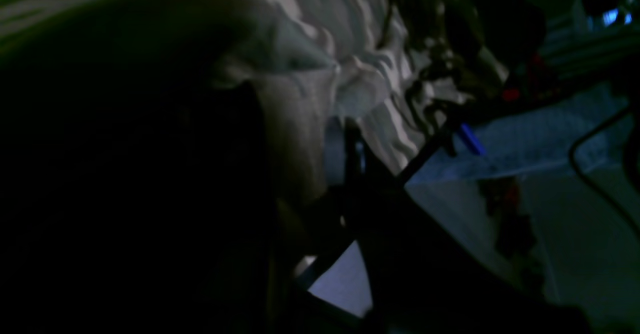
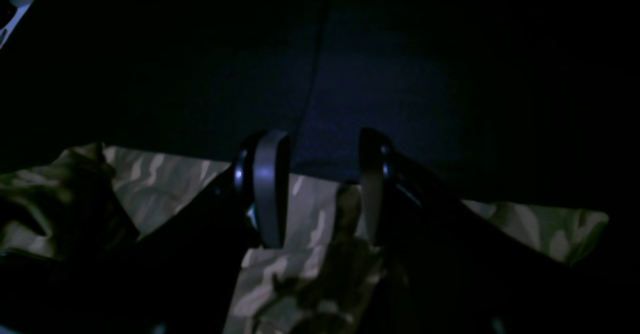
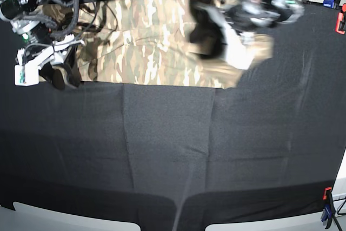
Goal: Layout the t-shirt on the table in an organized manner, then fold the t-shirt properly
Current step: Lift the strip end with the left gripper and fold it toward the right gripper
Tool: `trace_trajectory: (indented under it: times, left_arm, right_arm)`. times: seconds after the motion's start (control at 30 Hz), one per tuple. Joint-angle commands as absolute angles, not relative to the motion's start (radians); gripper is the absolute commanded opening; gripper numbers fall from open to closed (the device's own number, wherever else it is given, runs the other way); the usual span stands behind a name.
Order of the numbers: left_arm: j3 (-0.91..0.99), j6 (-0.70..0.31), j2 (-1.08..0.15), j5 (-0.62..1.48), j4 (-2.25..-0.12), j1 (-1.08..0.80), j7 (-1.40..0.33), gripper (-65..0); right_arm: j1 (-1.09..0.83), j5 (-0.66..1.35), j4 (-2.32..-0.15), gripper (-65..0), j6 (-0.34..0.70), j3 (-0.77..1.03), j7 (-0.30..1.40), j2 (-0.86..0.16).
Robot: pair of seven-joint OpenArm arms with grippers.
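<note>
Half-done at best: t-shirt (image 3: 157,41) spread flat at table (image 3: 173,150) 12 o'clock, one side lifted; left gripper (image 3: 208,36) clamped on fabric, right gripper (image 2: 315,189) jaws apart over hem; folds remained

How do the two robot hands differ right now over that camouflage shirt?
The right gripper has its jaws standing apart, high above the t-shirt's near edge; the left gripper is shut, apparently pinching a bunch of cloth. The right gripper looks sharp in the base view, while the left gripper is blurred there, likely moving. The right gripper sits at one end of the shirt, the left nearer the other. Both work over the black table.
</note>
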State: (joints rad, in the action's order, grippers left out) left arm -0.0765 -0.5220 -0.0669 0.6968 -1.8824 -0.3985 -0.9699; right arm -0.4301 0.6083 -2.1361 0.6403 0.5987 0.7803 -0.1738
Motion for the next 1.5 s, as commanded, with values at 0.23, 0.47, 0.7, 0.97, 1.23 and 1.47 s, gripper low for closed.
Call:
trace_trajectory:
  times: [0.23,0.47,0.7,0.97,1.23,1.47]
  left_arm:
    - [-0.18,-0.462,-0.064,0.59,-1.9,-0.396,-0.86,-65.0]
    - [-0.261,-0.418,-0.038,0.429,-1.9,-0.396,-0.765,-65.0]
    - [-0.283,-0.392,0.045,0.408,-1.9,-0.389,-0.735,-65.0]
    - [-0.283,-0.392,0.075,0.313,-1.89,-0.38,-0.728,-65.0]
    - [-0.283,-0.392,0.075,0.315,-1.89,-0.38,-0.731,-65.0]
    - [-0.286,-0.392,0.075,0.324,-1.89,-0.38,-0.731,-65.0]
  right_arm:
    - [-0.427,0.633,-2.156,-42.3,0.651,0.604,0.772,-0.216]
    - [-0.427,0.633,-2.156,-42.3,0.651,0.604,0.77,-0.216]
    - [-0.427,0.633,-2.156,-42.3,0.651,0.604,0.772,-0.216]
    - [-0.426,0.715,-2.176,-42.3,0.651,0.604,0.738,-0.216]
    - [-0.318,0.868,-2.272,-42.3,0.651,0.669,0.696,-0.216]
    - [-0.217,1.131,-2.273,-42.3,0.674,0.854,0.759,-0.211]
